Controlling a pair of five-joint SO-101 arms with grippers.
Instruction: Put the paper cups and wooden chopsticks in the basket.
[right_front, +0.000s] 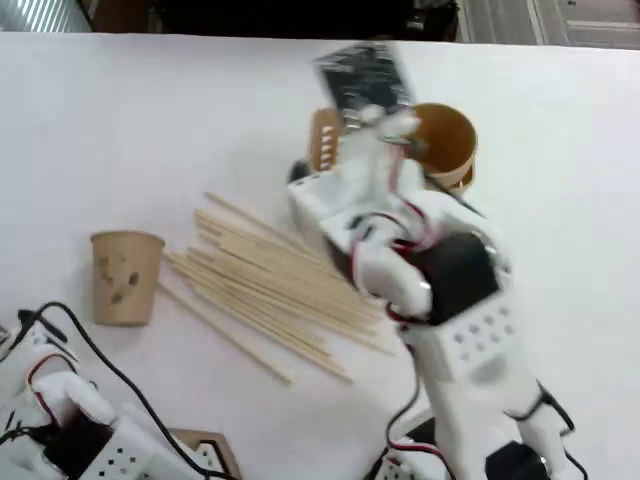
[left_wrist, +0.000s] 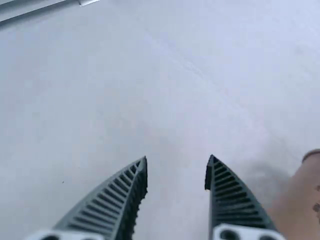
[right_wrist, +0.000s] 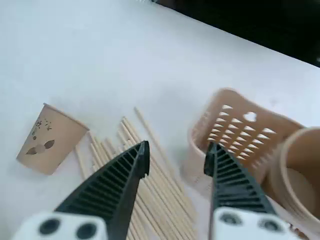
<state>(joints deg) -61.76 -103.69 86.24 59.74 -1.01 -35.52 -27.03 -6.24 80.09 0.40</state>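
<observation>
right tool (right_wrist: 177, 152) open and empty above the chopsticks (right_front: 270, 295), piled on the surface (right_front: 150, 120). a cup (right_front: 127, 277) lies on its side beside the pile; a second cup (right_front: 445, 145) sits in the basket (right_front: 323, 140). left tool (left_wrist: 176, 162) open, empty.

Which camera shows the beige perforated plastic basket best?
The right wrist view: the beige perforated plastic basket shows its slotted wall and rim plainly. In the high view, the white right arm covers the basket except one edge.
</observation>
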